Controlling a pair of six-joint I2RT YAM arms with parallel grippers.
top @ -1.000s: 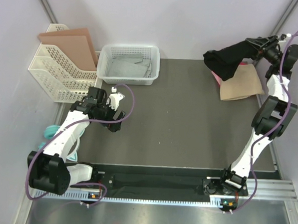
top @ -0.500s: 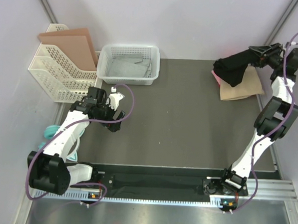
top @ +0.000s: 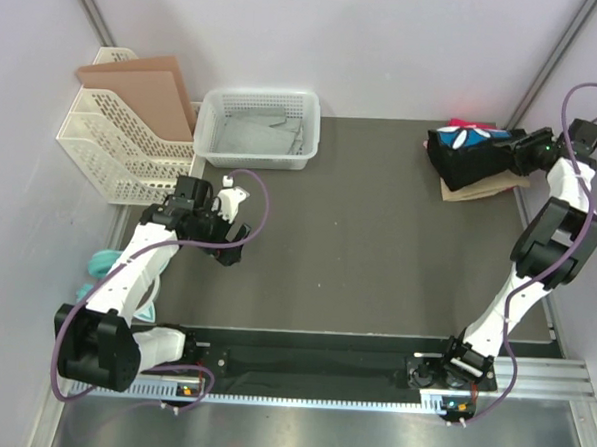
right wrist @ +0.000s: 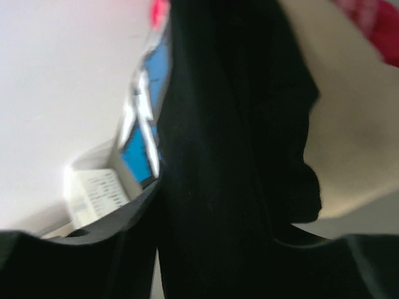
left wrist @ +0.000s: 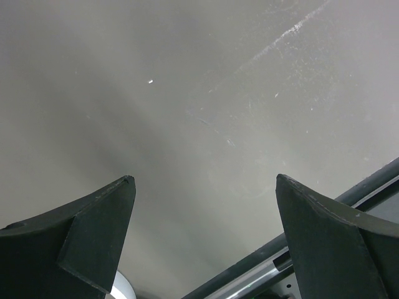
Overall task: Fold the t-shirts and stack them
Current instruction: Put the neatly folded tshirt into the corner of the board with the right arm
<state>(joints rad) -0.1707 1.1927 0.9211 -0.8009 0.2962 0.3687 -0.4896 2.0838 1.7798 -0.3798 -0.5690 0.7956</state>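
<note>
Placement of the black t-shirt point(top: 470, 162): it is folded with its blue-and-white print point(top: 461, 139) upward and located at the 2 o'clock corner of the worktop point(top: 358, 237). It is laid on the tan t-shirt point(top: 477, 190), whose edge is exposed on the 5 o'clock side. A sliver of the pink t-shirt point(top: 471, 123) is visible at the 12 o'clock edge of the stack. The right pincer point(top: 515, 153) is clamped on the black t-shirt from the 3 o'clock side; in the wrist view, black cloth is seen filling the gap between its fingers point(right wrist: 75, 261). The left pincer point(top: 227, 242) is held at 9 o'clock, above the worktop, with its fingers point(left wrist: 81, 230) spread wide apart. A white mesh basket point(top: 257, 159) is placed at 11 o'clock.
</note>
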